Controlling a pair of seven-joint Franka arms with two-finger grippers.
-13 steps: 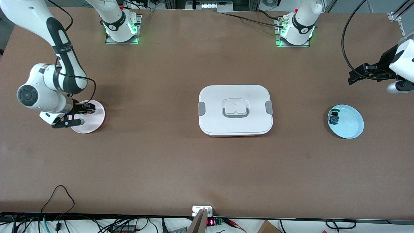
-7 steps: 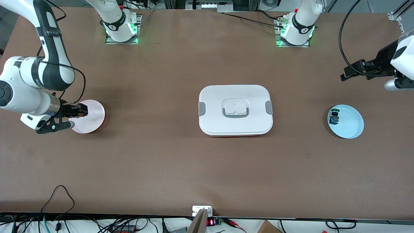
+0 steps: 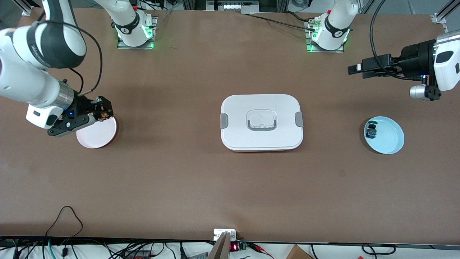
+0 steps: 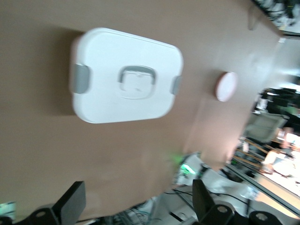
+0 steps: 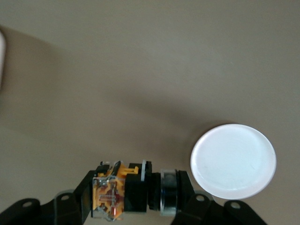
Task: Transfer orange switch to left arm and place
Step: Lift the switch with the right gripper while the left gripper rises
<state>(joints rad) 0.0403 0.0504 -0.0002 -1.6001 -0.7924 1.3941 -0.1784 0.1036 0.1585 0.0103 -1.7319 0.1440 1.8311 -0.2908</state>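
My right gripper (image 3: 102,109) is shut on the orange switch (image 5: 136,190), an orange body with a black cylindrical end, and holds it in the air over the edge of the pink plate (image 3: 96,132). The switch shows as a small orange speck in the front view (image 3: 104,115). My left gripper (image 3: 355,69) is open and empty, up in the air toward the left arm's end of the table, above the table surface near the blue plate (image 3: 384,135). The white box (image 3: 261,122) sits at mid-table between the two grippers; it also shows in the left wrist view (image 4: 125,75).
The blue plate holds a small blue-and-green component (image 3: 371,131). The pink plate shows empty in the right wrist view (image 5: 233,160). Cables and a small device (image 3: 225,235) lie along the table's near edge. The arm bases (image 3: 134,30) stand at the table's top edge.
My right gripper has lifted off the pink plate with the orange switch in it. My left gripper has risen and swung toward the table's middle.
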